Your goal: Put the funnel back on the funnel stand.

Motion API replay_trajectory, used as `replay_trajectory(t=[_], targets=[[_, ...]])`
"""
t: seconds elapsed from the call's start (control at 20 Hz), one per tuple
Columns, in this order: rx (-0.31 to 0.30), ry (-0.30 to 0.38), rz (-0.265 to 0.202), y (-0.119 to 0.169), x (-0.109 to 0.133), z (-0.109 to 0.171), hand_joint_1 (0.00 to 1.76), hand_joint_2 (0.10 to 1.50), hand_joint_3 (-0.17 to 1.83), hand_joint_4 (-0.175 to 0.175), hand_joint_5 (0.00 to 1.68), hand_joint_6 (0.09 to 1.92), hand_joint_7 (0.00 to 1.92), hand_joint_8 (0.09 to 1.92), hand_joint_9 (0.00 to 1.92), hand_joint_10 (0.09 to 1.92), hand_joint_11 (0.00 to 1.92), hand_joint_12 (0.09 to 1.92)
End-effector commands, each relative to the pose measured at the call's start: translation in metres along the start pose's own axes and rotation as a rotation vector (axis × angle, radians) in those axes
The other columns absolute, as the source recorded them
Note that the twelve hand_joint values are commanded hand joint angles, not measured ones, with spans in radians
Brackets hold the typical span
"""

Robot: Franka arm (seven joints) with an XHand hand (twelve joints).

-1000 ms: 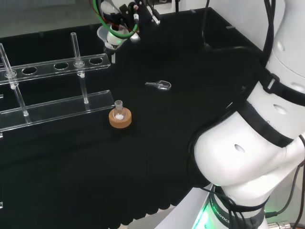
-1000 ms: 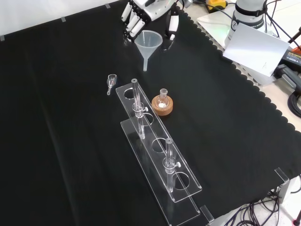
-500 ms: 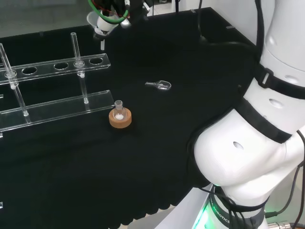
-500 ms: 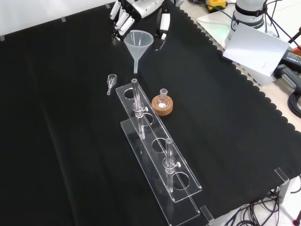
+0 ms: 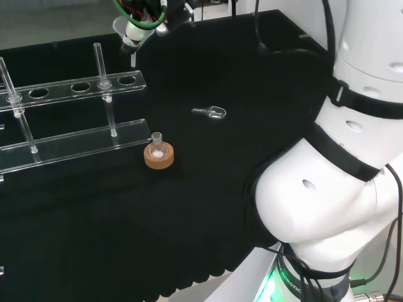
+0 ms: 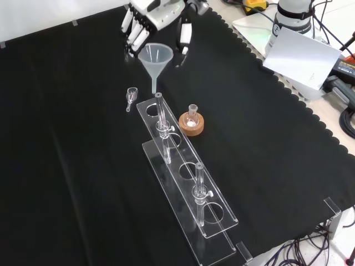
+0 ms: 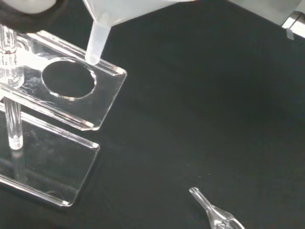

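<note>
Hand: the black and white robot hand (image 6: pixel 157 16) has its fingers and thumb curled about the rim of the translucent plastic funnel (image 6: pixel 155 58), carrying it cone up and stem down, so the stem can enter a hole from above.
Funnel position: airborne, clear of the cloth; in the wrist view the stem tip (image 7: pixel 92 56) hangs at the edge of the end hole, not yet inside it.
Stand: the clear acrylic funnel stand (image 6: pixel 188 183), a two-tier rack with a row of round holes, runs from 11 to 5 o'clock in the front view; the funnel sits at its 11 o'clock end.
Judgement: alignment step in hand; lowering remains.
Bystanders: the small glass flask on a cork ring (image 6: pixel 192 121) at the stand's 2 o'clock side and the small clear glass scoop (image 6: pixel 131 96) to its 10 o'clock lie apart from the approach.
</note>
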State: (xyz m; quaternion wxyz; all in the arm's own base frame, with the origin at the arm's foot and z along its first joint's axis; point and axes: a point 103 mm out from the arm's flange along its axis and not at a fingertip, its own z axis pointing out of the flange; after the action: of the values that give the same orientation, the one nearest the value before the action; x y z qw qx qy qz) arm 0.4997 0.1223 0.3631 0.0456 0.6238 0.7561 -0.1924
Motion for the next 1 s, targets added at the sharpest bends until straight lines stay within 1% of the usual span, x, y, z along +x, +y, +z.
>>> replay_trajectory(t=[0.05,0.45,1.0], targets=[[0.017,-0.013,-0.041,0.020,0.022,0.010,0.82,0.75,0.55,-0.006,0.76,0.69,0.79,0.64,1.18,0.27,0.78,1.16],[0.037,-0.027,-0.047,0.024,0.028,0.016,0.82,0.75,0.55,-0.007,0.76,0.69,0.79,0.64,1.18,0.27,0.78,1.17],[0.069,-0.024,-0.046,0.037,0.023,0.036,0.82,0.74,0.55,-0.007,0.76,0.69,0.79,0.64,1.18,0.27,0.79,1.17]])
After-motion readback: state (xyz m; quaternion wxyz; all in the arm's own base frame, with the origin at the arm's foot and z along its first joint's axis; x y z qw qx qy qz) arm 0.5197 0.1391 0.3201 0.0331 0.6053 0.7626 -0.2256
